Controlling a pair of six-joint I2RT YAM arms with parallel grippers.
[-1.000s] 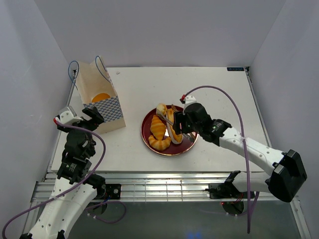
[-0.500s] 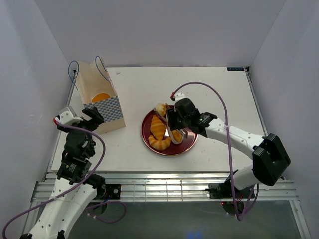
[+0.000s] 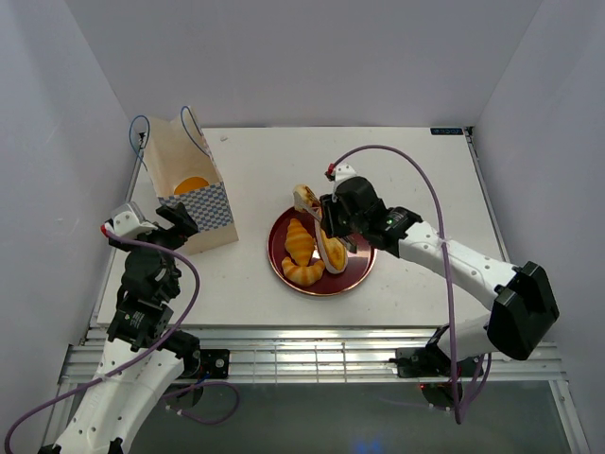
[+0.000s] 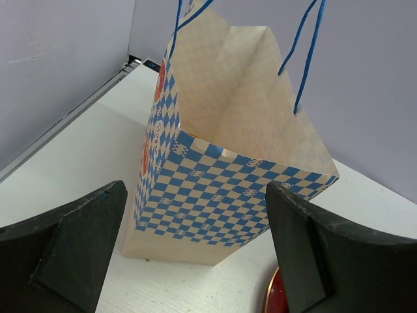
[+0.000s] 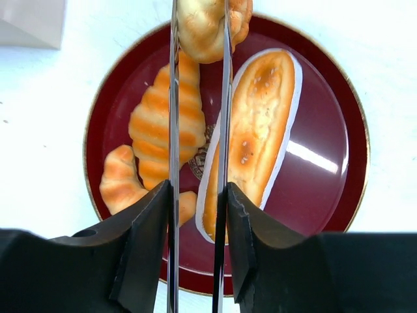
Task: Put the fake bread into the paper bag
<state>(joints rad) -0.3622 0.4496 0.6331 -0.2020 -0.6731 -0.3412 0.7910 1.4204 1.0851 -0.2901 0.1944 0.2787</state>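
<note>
At the near left, the left tool [image 3: 177, 225] is seen wide open with nothing in it. It is set just beside the checkered upper side of the paper bag [image 3: 189, 194], and no contact can be made out. The bag stands upright at the far left of the table [image 3: 416, 170], with an orange bun [image 3: 191, 183] already inside. Nothing holds it, so a tip-over from a knock on its rim is judged possible.

In the middle, two croissants [image 5: 159, 124] and an oblong roll [image 5: 251, 130] are left on the dark red plate [image 5: 326, 163]. Over the plate's far-left rim a small bun [image 5: 205, 29] is pinched by the right tool [image 3: 310, 202], whose thin fingers are drawn to a narrow gap around it. The bun bulges past the right finger only — most of it sits between the two. A slip or twist could be caused by a quick swing leftward. The bag's blue cord handles [image 4: 296, 59] stand above its mouth — a snag there is also to be feared.
</note>
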